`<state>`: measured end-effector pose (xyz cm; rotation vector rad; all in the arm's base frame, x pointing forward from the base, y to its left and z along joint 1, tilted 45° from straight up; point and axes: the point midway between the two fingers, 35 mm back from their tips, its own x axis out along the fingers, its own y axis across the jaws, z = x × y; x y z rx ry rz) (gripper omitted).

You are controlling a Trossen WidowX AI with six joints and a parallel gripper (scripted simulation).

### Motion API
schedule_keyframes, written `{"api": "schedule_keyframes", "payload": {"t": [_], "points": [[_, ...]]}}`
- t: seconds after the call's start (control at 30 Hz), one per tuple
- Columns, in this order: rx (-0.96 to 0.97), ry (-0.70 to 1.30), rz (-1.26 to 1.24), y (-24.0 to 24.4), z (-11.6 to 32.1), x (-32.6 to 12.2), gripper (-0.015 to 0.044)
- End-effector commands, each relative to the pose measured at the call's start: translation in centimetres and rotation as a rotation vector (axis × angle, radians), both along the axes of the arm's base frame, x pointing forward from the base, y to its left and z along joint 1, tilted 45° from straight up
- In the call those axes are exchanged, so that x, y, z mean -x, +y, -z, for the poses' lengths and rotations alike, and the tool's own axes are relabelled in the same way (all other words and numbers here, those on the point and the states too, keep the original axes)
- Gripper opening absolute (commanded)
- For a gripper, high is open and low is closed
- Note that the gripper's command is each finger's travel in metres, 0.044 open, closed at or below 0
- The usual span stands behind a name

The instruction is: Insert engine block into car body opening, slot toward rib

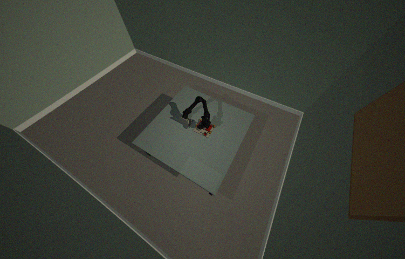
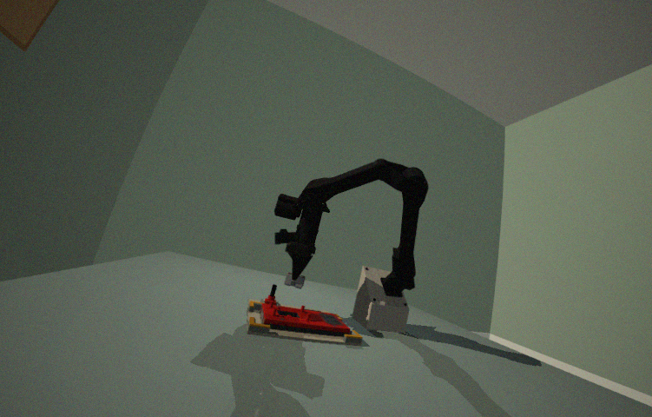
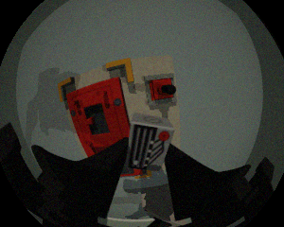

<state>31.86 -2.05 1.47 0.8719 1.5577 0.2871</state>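
On the desk [image 1: 166, 137] [image 2: 112, 330] [image 3: 208, 61], our red car body [image 1: 208, 127] [image 2: 313, 321] [image 3: 115, 101] lies flat. Above it, our claw [image 1: 201, 125] [image 2: 295, 279] [image 3: 148, 144] grips the grey engine block [image 2: 293, 281] [image 3: 149, 142]. Lowered misaligned or turned, the block could catch the car body's opening rim [image 3: 106, 108] and jam tilted.
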Motion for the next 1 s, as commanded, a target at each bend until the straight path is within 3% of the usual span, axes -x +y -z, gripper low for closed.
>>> {"api": "schedule_keyframes", "payload": {"t": [0.0, 0.83, 0.97], "points": [[-0.003, -0.044, -0.037, 1.0, -0.6, -0.4, 0.0000], [-0.034, -0.246, -0.260, 7.7, -3.4, -1.8, 0.0000], [-0.033, -0.252, -0.266, 7.7, -3.4, -1.8, 0.0105]]}}
